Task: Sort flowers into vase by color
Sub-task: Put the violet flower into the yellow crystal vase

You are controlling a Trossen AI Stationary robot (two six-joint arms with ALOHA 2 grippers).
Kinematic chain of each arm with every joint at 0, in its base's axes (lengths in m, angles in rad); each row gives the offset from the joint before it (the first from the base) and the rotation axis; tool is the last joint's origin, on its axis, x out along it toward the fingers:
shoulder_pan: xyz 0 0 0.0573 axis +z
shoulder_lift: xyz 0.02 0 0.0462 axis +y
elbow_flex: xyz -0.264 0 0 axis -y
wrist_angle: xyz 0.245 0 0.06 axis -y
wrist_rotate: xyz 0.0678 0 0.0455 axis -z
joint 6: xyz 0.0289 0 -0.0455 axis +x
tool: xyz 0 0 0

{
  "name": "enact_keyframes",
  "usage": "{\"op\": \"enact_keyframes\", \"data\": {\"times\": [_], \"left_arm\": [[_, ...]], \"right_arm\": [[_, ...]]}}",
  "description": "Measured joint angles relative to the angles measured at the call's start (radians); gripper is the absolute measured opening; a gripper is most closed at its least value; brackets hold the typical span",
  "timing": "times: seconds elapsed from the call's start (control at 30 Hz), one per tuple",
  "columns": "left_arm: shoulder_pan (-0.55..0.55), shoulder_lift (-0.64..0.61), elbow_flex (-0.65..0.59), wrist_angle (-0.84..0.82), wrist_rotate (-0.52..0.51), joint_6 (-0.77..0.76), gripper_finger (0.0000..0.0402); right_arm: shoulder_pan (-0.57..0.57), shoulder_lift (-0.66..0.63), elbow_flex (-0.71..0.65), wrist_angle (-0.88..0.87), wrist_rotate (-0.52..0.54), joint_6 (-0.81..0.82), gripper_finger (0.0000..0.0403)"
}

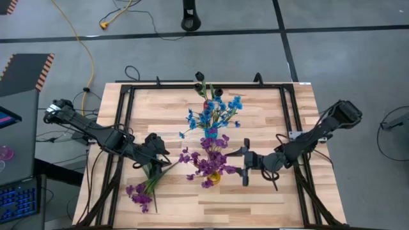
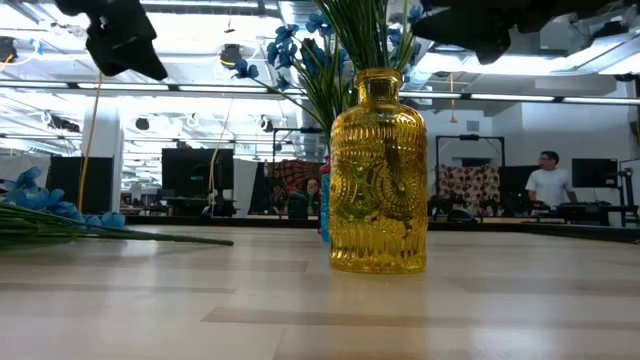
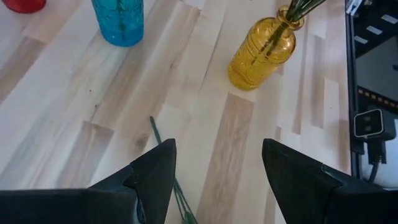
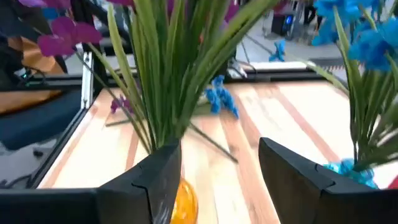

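A yellow glass vase (image 1: 215,177) holds purple flowers (image 1: 212,153); it stands close up in the low view (image 2: 378,170). Farther back, a blue vase (image 3: 118,22) holds blue flowers (image 1: 214,112), and dark buds (image 1: 200,77) rise behind it. Loose sprigs lie on the table near the left: a purple one (image 1: 142,195) and a blue one (image 4: 221,99). My left gripper (image 1: 155,150) hangs open above their green stems (image 3: 163,146). My right gripper (image 1: 245,165) is open just right of the yellow vase, level with its leaves (image 4: 168,74).
A red vase (image 3: 22,5) stands beyond the blue one. A black frame (image 1: 121,128) runs around the tabletop. Bare wood lies along the near edge (image 1: 255,204) and on the far right. People stand in the room behind (image 2: 547,185).
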Motion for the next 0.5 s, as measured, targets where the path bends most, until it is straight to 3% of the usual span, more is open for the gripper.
{"op": "enact_keyframes", "data": {"times": [0.2, 0.5], "left_arm": [[-0.036, 0.032, 0.0, -0.001, 0.031, -0.025, 0.0226], [-0.066, 0.224, 0.0, -0.004, 0.084, -0.078, 0.0226]], "right_arm": [[0.04, -0.095, 0.0, -0.131, -0.009, 0.017, 0.0242], [0.084, -0.18, 0.0, -0.168, -0.009, 0.017, 0.0242]]}}
